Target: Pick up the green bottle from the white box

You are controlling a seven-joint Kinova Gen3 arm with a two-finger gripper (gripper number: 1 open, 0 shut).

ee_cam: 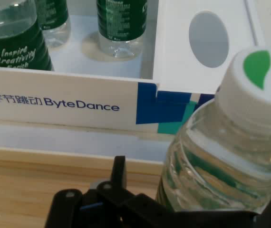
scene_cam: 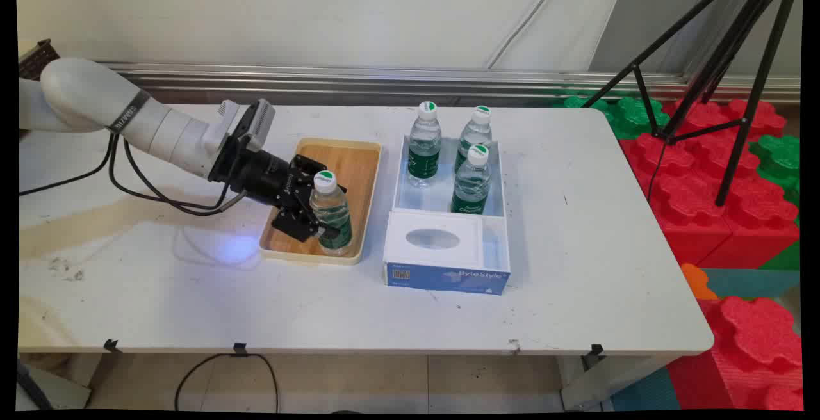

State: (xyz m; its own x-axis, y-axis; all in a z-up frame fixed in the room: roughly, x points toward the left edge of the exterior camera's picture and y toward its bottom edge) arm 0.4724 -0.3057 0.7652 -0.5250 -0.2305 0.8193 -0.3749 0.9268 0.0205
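From the main view, the black two-finger gripper (scene_cam: 320,218) is open around a clear plastic water bottle with a green label and white cap (scene_cam: 330,212), standing in the wooden tray with a cream rim (scene_cam: 349,151). Just right sits a white and blue cardboard box (scene_cam: 448,273) with 3 more bottles (scene_cam: 424,146).

From the hand view, the box (ee_cam: 69,107) reads "ByteDance". The bottle between the open fingers fills the right side.

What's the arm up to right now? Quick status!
Gripper open around water bottle, upright in wooden tray. Three more bottles in white box beside. Nothing blocking.
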